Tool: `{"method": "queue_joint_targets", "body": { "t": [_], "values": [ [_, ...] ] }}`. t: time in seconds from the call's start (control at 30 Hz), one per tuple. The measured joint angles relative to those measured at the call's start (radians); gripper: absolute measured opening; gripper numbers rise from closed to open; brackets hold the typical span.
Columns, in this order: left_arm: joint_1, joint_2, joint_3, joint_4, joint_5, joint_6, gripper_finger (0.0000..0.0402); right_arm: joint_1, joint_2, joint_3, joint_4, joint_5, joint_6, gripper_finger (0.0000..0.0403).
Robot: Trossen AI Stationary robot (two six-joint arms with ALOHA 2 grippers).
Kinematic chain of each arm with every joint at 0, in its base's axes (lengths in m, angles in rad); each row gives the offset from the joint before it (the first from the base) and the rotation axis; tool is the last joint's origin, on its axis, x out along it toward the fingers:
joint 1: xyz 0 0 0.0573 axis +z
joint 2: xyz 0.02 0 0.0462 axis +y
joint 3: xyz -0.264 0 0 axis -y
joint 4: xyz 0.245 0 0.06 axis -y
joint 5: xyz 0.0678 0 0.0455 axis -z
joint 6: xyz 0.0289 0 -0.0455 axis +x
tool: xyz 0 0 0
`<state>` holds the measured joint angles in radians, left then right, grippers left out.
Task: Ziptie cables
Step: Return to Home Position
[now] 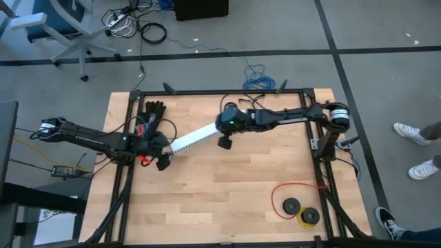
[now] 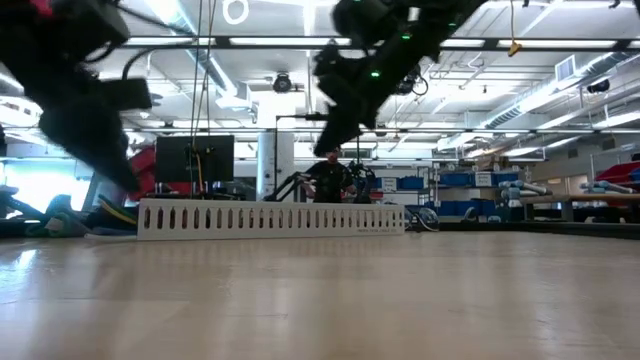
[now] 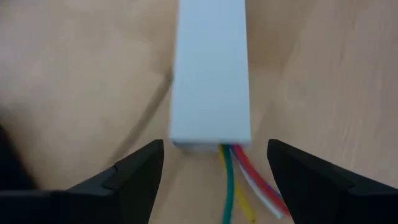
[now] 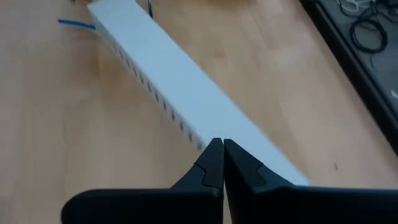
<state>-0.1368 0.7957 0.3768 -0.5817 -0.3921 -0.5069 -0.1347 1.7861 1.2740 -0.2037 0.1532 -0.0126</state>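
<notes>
In the lower right of the high view, nearest the front edge of the wooden table (image 1: 220,200), a red wire loop (image 1: 279,196) lies flat. A black spool (image 1: 292,205) and a yellow-wound spool (image 1: 310,218) sit just beside each other at its lower end. Left of centre in the same frame lies the white cable duct (image 1: 196,136), closed and running diagonally from lower left to upper right. The left gripper (image 3: 214,149) is at the duct's lower-left end. In the left wrist view its fingers (image 3: 134,171) are spread wide, one on each side of the duct's end face, and hold nothing. The cables (image 3: 235,186) run into the duct. Green, yellow, red and white wires emerge from that end face at the bottom centre of the left wrist view. A blue wire (image 4: 76,23) shows beside the duct's far end in the upper left of the right wrist view. The right gripper (image 4: 222,152) is near the duct's upper-right end, with its fingers pressed together and holding nothing. The low view shows it raised clear of the duct. Beyond the table's far edge, a blue cable coil (image 1: 258,77) lies on the floor at upper centre. At the right edge of the high view, a person's shoes (image 1: 412,132) rest on the floor. In the low view, a person (image 2: 328,180) is in the room behind the duct, at frame centre.
</notes>
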Motion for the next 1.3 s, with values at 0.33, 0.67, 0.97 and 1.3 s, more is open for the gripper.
{"method": "queue_joint_targets", "body": {
  "t": [0.33, 0.67, 0.97, 1.3],
  "values": [
    [-0.07, -0.151, 0.017, 0.252, -0.157, 0.113, 0.0298, -0.017, -0.396, -0.528, 0.315, -0.066, 0.155, 0.0],
    [-0.079, -0.202, -0.238, 0.907, -0.08, 0.487, 0.0298, -0.151, -0.464, -0.789, 0.753, -0.547, 0.172, 0.0],
    [-0.078, -0.269, -0.36, 1.082, -0.085, 0.485, 0.0298, -0.217, -0.536, -0.886, 0.815, -0.61, 0.189, 0.0],
    [-0.078, -0.514, -0.368, 0.887, -0.138, 0.534, 0.0298, -0.293, -0.701, -1.157, 1.129, -0.612, 0.28, 0.0]
  ]
}}
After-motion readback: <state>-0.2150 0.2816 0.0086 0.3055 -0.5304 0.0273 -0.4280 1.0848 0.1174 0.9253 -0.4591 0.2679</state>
